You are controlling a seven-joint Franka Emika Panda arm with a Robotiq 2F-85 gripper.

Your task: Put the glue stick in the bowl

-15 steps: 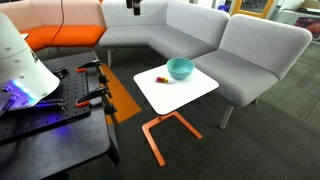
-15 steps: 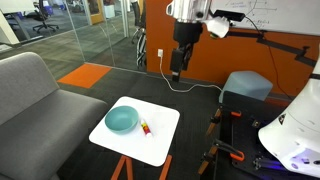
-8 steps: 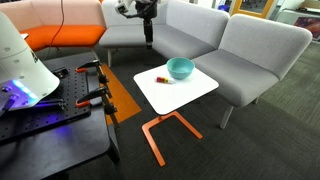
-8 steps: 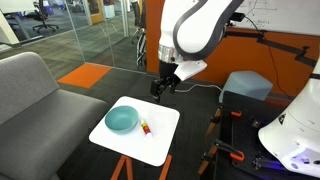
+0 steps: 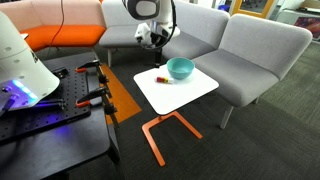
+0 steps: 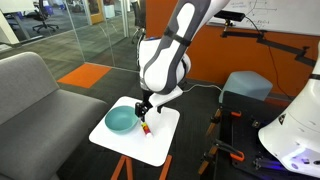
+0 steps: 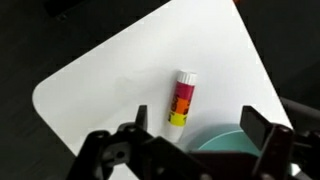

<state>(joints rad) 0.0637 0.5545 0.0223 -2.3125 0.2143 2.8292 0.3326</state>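
The glue stick [image 7: 183,97] lies flat on the white side table [image 7: 130,60]; it is short, red, orange and yellow with a white cap. It also shows in both exterior views [image 5: 160,78] [image 6: 146,126]. The turquoise bowl [image 5: 180,68] [image 6: 122,120] stands right beside it, and its rim shows in the wrist view [image 7: 232,143]. My gripper [image 7: 200,122] is open and empty. It hangs well above the table, over the stick's end and the bowl's edge [image 6: 144,110] [image 5: 157,45].
A grey sofa [image 5: 240,45] wraps behind the table and an orange one [image 5: 60,35] stands further off. A black cart with clamps [image 5: 60,100] is close by. The table has an orange frame [image 5: 160,130]. A blue-grey stool [image 6: 245,88] stands beyond the table.
The arm has come down from high above and swung over the table. The gripper now hangs well above the glue stick. The stick and bowl have not moved.
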